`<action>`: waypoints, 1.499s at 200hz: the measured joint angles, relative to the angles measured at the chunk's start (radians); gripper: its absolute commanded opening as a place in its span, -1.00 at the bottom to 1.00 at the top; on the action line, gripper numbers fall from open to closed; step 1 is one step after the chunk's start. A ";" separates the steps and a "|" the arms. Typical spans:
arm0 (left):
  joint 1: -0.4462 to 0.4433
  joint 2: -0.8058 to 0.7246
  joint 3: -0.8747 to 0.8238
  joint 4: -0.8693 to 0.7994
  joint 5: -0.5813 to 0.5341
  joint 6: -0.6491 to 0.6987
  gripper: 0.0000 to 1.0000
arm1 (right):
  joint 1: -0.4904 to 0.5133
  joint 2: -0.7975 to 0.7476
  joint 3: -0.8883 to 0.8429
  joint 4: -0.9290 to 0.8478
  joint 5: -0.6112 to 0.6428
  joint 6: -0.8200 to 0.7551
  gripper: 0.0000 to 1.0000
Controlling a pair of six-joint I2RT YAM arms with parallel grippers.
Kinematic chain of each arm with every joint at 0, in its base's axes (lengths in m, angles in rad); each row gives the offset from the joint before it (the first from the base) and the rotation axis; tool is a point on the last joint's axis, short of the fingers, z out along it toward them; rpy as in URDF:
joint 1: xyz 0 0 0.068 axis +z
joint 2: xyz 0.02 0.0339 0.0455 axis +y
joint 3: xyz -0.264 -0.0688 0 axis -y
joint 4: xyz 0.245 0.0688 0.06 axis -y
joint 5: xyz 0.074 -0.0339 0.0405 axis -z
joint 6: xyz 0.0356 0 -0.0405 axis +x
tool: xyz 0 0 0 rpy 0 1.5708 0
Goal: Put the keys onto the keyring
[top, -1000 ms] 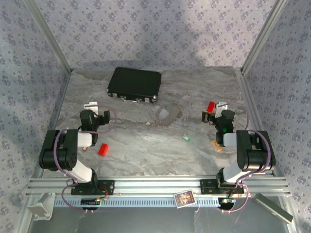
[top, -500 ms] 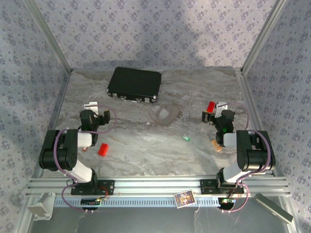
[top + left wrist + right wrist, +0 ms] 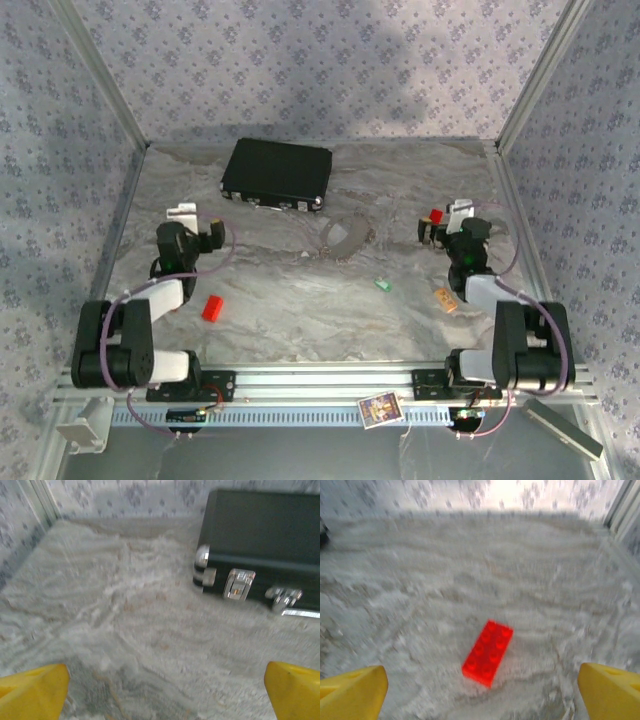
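Nothing is threaded yet: the keyring (image 3: 346, 237) lies mid-frame on the tabletop (image 3: 280, 310), a green-headed key (image 3: 383, 285) loose to its lower right, while the left end effector (image 3: 162, 687) and right end effector (image 3: 482, 687) gape wide, empty.

L gripper (image 3: 161, 692) & R gripper (image 3: 481, 690) both wide open, arms out fwd

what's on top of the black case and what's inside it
Nothing lies on the black case. It sits closed on the table, silver latches on its near side, so its inside is hidden.
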 measured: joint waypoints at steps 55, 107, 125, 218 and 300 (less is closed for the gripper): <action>-0.028 -0.107 0.130 -0.208 0.047 -0.145 0.92 | 0.129 -0.245 0.019 -0.207 0.006 0.109 0.75; -0.220 -0.107 0.226 -0.389 0.065 -0.283 0.86 | 0.260 -0.386 0.019 -0.536 0.051 0.389 0.61; -0.341 -0.107 0.232 -0.426 0.043 -0.325 0.86 | 0.302 -0.389 0.019 -0.620 0.043 0.470 0.58; -0.595 -0.086 0.161 -0.482 0.014 -0.532 0.91 | 0.698 -0.129 0.189 -0.831 0.117 0.603 0.41; -0.595 -0.151 0.084 -0.533 -0.111 -0.728 0.91 | 0.895 0.268 0.541 -0.961 0.309 0.738 -0.07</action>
